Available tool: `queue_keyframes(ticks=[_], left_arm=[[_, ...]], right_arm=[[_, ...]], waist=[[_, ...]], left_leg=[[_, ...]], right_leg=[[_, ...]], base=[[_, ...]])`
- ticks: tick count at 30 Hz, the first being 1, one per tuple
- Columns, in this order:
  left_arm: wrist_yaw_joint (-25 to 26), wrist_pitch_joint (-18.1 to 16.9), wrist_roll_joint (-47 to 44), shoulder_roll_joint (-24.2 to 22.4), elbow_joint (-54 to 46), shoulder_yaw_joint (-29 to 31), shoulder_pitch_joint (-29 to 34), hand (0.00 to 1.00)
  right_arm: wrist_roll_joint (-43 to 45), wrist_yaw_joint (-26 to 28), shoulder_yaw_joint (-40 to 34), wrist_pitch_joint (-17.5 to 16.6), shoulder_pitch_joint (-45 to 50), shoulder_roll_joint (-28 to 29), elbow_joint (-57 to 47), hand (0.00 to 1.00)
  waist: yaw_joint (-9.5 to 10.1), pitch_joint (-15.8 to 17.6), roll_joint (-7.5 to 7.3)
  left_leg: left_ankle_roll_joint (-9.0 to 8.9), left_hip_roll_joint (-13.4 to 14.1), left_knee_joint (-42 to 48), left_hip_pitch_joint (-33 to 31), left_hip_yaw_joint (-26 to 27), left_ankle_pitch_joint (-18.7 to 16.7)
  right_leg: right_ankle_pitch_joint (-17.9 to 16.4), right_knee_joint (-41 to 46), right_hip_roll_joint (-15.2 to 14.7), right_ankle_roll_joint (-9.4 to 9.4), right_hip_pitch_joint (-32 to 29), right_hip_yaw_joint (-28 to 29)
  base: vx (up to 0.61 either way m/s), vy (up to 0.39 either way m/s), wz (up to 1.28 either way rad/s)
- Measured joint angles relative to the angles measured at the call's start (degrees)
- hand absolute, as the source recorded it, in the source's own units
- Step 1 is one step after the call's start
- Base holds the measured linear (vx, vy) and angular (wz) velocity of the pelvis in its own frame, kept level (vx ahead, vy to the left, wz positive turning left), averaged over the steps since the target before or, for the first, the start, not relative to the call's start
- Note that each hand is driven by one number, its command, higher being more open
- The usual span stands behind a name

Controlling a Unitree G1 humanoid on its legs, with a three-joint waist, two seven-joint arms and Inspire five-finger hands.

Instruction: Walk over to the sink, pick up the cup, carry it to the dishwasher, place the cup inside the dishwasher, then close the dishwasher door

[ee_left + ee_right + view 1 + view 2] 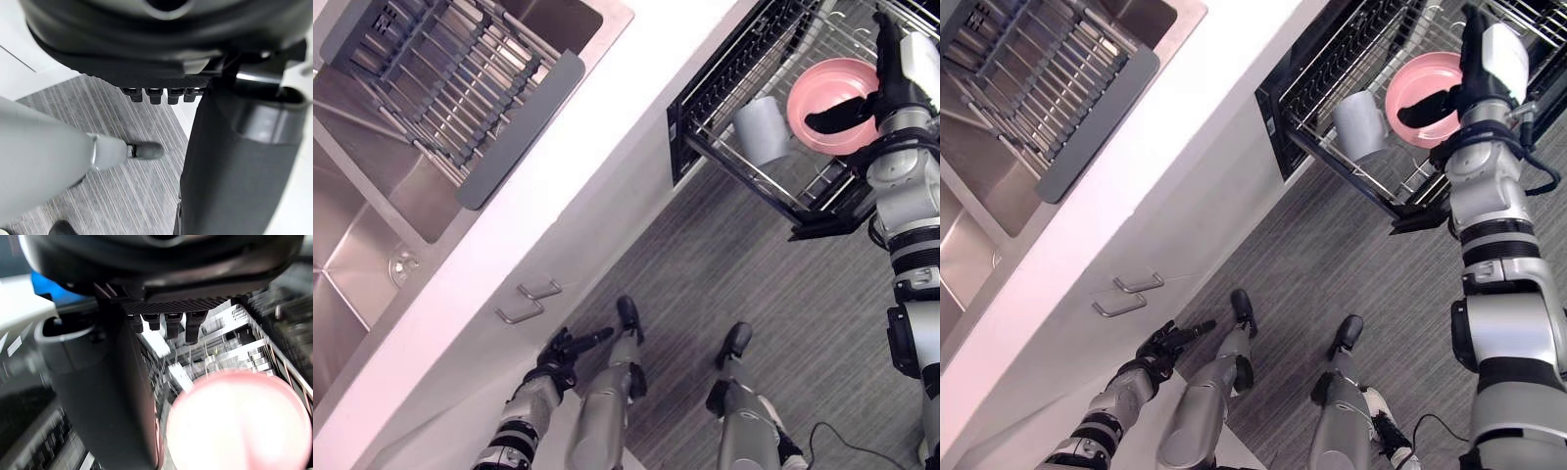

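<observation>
The pale grey cup (762, 127) lies tilted in the dishwasher's pulled-out wire rack (744, 171), beside a pink bowl (822, 93). My right hand (901, 69) hovers over the bowl's far side, open and holding nothing, its thumb (98, 382) stretched across the pink bowl (234, 421). The cup is about a hand's width to that hand's left and untouched. Low by the cabinet front, my left hand (570, 351) hangs open with relaxed fingers (161, 93).
A steel sink (352, 245) with a grey dish rack (460, 88) across it sits at the upper left in the white counter (607, 147). Two cabinet handles (529, 304) are near my left hand. Grey carpet (754, 284) lies below the dishwasher.
</observation>
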Motion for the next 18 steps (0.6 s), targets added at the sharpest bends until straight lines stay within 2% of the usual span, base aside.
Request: queue_keyframes(ticks=[4,5,9,13,14,18], left_arm=[[-0.9,-0.2,0.1,0.0,-1.3,0.9,2.0,1.0],[-1.5,-0.4,0.3,0.1,-1.3,1.6,2.9,1.0],[-2.4,-1.1,1.2,0.7,-1.3,2.3,4.9,1.0],[-3.0,-1.8,1.2,0.8,-0.2,2.2,5.6,1.0],[-3.2,-2.3,1.2,0.8,0.1,2.1,5.6,1.0],[-3.3,-3.5,1.2,0.8,1.9,0.6,5.5,1.0]], right_arm=[[4.6,-2.7,-5.1,-0.4,3.2,-1.4,-2.6,1.0],[8.6,-4.9,-8.3,-0.4,4.9,-1.6,-2.6,1.0],[17.2,-8.1,-12.0,0.0,7.0,-2.6,-2.0,1.0],[25.3,-11.3,-15.3,2.2,7.0,-4.2,1.6,1.0],[27.5,-11.5,-15.3,3.5,6.9,-4.9,2.5,0.0],[31.2,-11.0,-15.3,7.9,6.8,-5.6,4.5,0.0]], waist=[[-1.24,0.0,0.0],[-1.6,0.0,0.0],[-2.82,0.0,0.01],[-2.93,-0.1,0.12],[-3.05,-0.1,0.19],[-3.98,-0.2,0.97]], left_leg=[[-0.17,0.1,-0.1,1.7,0.2,-0.1],[-0.23,0.1,-0.2,2.5,0.6,-0.2],[-0.25,0.2,-0.4,2.9,1.5,-0.1],[-0.41,0.3,-0.4,2.6,3.7,-0.3],[-0.45,0.2,-0.4,2.0,4.3,-0.3],[-0.5,0.0,-0.4,-0.8,5.0,-0.2]], right_leg=[[0.1,0.1,0.0,0.08,1.5,0.5],[0.1,0.3,-0.1,0.1,1.9,0.9],[0.3,0.4,-0.1,0.08,1.6,2.0],[1.8,-1.0,0.0,0.03,0.2,4.2],[2.4,-1.6,0.1,0.03,-0.6,4.8],[4.4,-3.2,0.0,0.13,-3.6,6.3]], base=[[-0.01,0.0,-0.05],[-0.02,-0.005,-0.09],[-0.02,-0.013,-0.14],[-0.01,-0.015,-0.28],[0.0,-0.011,-0.26],[0.02,-0.002,-0.17]])
